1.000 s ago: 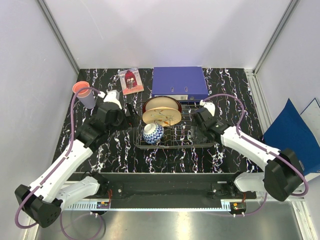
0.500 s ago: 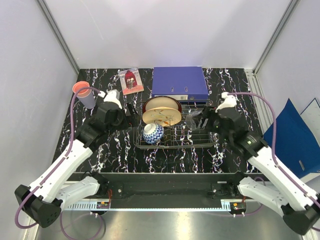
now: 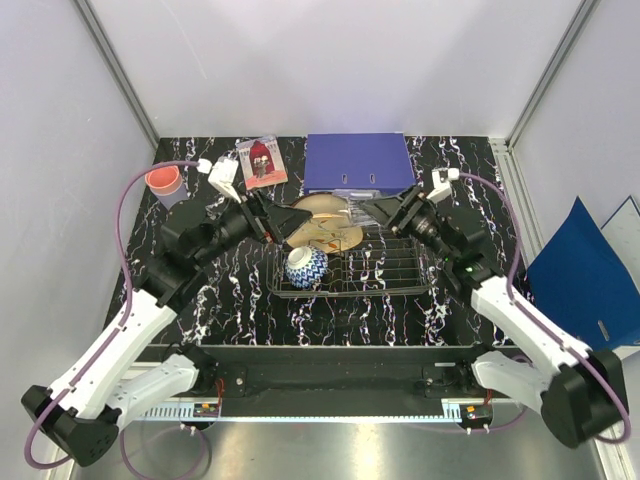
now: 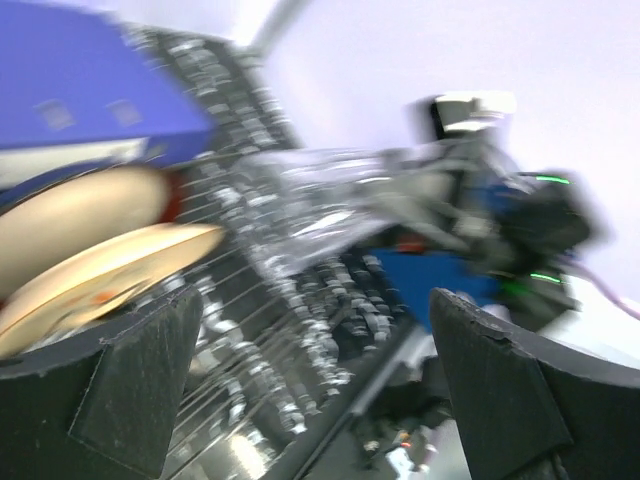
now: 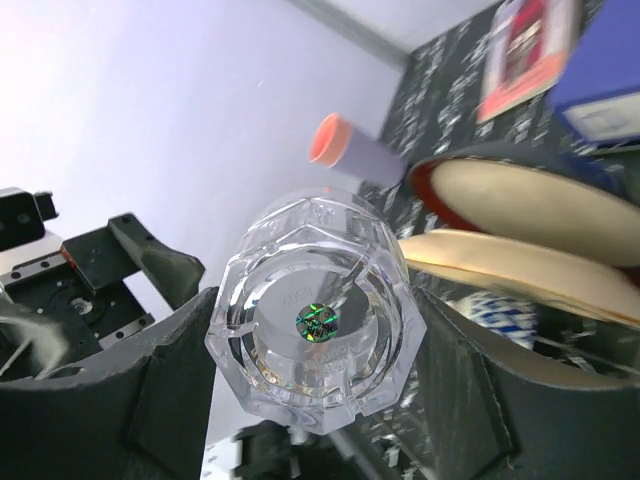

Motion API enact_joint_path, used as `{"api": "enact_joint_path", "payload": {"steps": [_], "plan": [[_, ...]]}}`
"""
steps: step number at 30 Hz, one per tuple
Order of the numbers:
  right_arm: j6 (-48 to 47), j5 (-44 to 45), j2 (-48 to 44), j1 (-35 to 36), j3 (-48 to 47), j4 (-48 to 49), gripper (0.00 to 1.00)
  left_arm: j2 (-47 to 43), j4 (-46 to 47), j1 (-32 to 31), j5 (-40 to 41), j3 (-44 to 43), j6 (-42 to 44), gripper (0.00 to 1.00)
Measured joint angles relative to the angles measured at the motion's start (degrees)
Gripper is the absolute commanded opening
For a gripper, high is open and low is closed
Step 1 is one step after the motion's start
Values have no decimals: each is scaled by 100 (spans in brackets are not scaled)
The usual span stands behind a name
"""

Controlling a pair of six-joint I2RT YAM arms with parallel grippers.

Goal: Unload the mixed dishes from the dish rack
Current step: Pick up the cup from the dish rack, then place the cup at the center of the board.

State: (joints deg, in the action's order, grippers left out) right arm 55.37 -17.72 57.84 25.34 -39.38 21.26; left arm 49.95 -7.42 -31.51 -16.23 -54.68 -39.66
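My right gripper (image 3: 383, 209) is shut on the clear glass (image 5: 315, 320) and holds it on its side above the dish rack (image 3: 400, 270), pointing left. The glass also shows, blurred, in the left wrist view (image 4: 320, 195). My left gripper (image 3: 271, 222) is open and empty, at the rack's left end, facing the glass. In the rack stand a red-rimmed cream bowl (image 3: 318, 206), a cream painted plate (image 3: 328, 234) and a blue-white bowl (image 3: 305, 267). A pink-topped lilac cup (image 3: 165, 184) stands on the table at the far left.
A blue binder (image 3: 360, 163) lies just behind the rack. A small picture card (image 3: 261, 160) lies to its left. A blue folder (image 3: 585, 270) leans off the table's right edge. White walls enclose the left, back and right.
My right gripper has lifted the clear glass out of the rack and turned it leftward. My left gripper has swung from beside the rack toward the plate and the glass.
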Motion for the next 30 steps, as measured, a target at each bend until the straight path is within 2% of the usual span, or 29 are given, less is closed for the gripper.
{"api": "enact_joint_path", "payload": {"steps": [5, 9, 17, 20, 22, 24, 25, 27, 28, 29, 30], "plan": [[734, -625, 651, -13, 37, 1327, 0, 229, 1073, 11, -835, 107, -398, 99], [1025, -918, 820, -13, 26, 2050, 0, 610, 1650, 11, -1244, 210, -697, 99], [1158, -1250, 1091, 17, -94, 2524, 0, 992, 2245, 11, -1552, 426, -1123, 99], [1141, -1290, 1259, 162, -114, 2566, 0, 1082, 2542, 11, -1622, 426, -1279, 94], [1099, -1292, 1370, 358, -125, 2564, 0, 1139, 2726, 11, -1665, 431, -1386, 85], [1086, -1307, 1471, 518, -127, 2568, 0, 1176, 2822, 11, -1683, 459, -1473, 70], [1084, -1309, 1513, 555, -140, 2597, 0, 1182, 2813, 13, -1685, 479, -1493, 54], [1086, -1300, 1530, 564, -157, 2629, 2, 1191, 2815, 13, -1685, 501, -1547, 29], [1071, -1300, 1521, 564, -168, 2658, 15, 1193, 2785, 15, -1676, 527, -1517, 8], [1045, -1298, 1497, 568, -190, 2647, 23, 1193, 2754, 24, -1663, 542, -1543, 0], [1008, -1250, 1456, 566, -203, 2616, 37, 1191, 2691, 31, -1681, 544, -1561, 0]]}}
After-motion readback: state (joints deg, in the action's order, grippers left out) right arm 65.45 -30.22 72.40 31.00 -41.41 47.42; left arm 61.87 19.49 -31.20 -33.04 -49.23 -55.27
